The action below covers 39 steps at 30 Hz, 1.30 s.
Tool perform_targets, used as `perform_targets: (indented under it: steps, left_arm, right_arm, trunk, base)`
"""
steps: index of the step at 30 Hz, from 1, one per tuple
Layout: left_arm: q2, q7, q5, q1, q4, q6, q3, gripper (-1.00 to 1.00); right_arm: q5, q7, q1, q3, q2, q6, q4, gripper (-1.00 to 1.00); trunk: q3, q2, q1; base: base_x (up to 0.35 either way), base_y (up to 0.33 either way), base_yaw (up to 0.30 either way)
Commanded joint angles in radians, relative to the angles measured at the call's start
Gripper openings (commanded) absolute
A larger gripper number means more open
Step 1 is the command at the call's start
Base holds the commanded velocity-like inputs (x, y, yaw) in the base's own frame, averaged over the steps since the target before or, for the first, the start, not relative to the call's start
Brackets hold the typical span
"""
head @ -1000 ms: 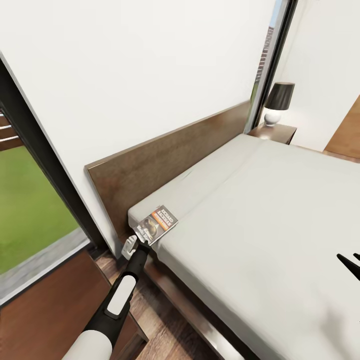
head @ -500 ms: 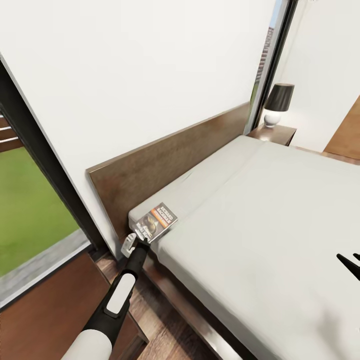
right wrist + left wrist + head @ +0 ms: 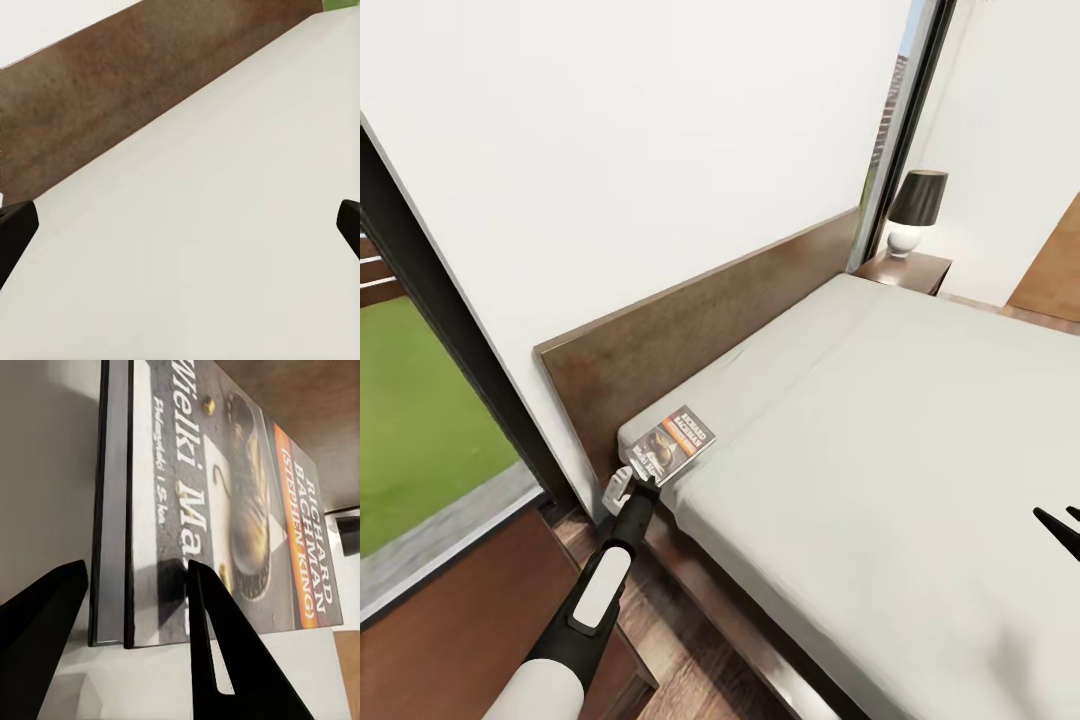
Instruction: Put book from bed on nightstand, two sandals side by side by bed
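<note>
The book point(image 3: 673, 445) lies at the near corner of the bed's pale mattress point(image 3: 880, 420), beside the dark headboard point(image 3: 690, 320). Its dark cover with an orange band reads "RICHARD BACHMAN" in the left wrist view point(image 3: 247, 510). My left gripper point(image 3: 640, 487) reaches in from the bed's side and is shut on the book's edge, one finger point(image 3: 45, 615) along the back cover and the other point(image 3: 217, 645) over the cover. My right gripper point(image 3: 1063, 520) hangs open over the mattress point(image 3: 180, 225). The sandals are out of view.
A nightstand point(image 3: 908, 267) carrying a black-shaded lamp point(image 3: 916, 205) stands past the bed's far side. Another reddish-brown cabinet top point(image 3: 450, 600) sits under my left arm, beside a tall dark-framed window point(image 3: 420, 300). A strip of wood floor point(image 3: 670, 640) runs between it and the bed.
The head view has shifted slightly upward. The book has risen a little against the mattress corner with my left gripper on it. The right gripper has stayed put.
</note>
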Motion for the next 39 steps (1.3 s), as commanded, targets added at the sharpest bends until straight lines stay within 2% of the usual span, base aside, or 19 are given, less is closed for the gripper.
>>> perform_targets:
  steps: [1, 9, 17, 23, 27, 39]
  left_arm:
    - [-0.001, -0.007, 0.010, -0.001, 0.001, 0.001, 0.002, -1.00]
    - [-0.001, -0.007, 0.010, -0.001, 0.003, 0.001, -0.015, -1.00]
    - [-0.001, -0.007, 0.010, -0.001, 0.002, 0.002, -0.063, -1.00]
    - [-0.001, -0.007, 0.009, 0.005, -0.017, 0.001, -0.095, -1.00]
    - [-0.001, -0.006, 0.009, 0.013, -0.078, 0.003, -0.096, -1.00]
    - [-0.001, -0.005, 0.009, 0.015, -0.121, 0.006, -0.096, -1.00]
  right_arm:
    - [-0.003, 0.003, -0.001, -0.001, 0.000, 0.010, 0.000, 1.00]
    - [-0.003, 0.003, -0.001, -0.001, -0.001, 0.010, 0.000, 1.00]
    - [-0.003, 0.003, -0.001, -0.001, 0.000, 0.010, -0.001, 1.00]
    - [-0.003, 0.003, -0.001, -0.001, 0.000, 0.010, -0.001, 1.00]
    - [-0.003, 0.003, 0.000, -0.001, 0.000, 0.010, -0.001, 1.00]
    - [-0.003, 0.003, -0.001, -0.001, 0.000, 0.010, 0.000, 1.00]
  trunk:
    - [-0.001, 0.000, 0.000]
    - [0.024, 0.056, -0.031]
    - [0.049, 0.112, -0.061]
    - [0.049, 0.112, -0.061]
    - [0.062, 0.140, -0.077]
    - [0.100, 0.224, -0.123]
  base:
    - [0.000, 0.000, 0.000]
    - [0.000, 0.000, 0.000]
    - [0.000, 0.000, 0.000]
    - [0.000, 0.000, 0.000]
    - [0.000, 0.000, 0.000]
    - [0.000, 0.000, 0.000]
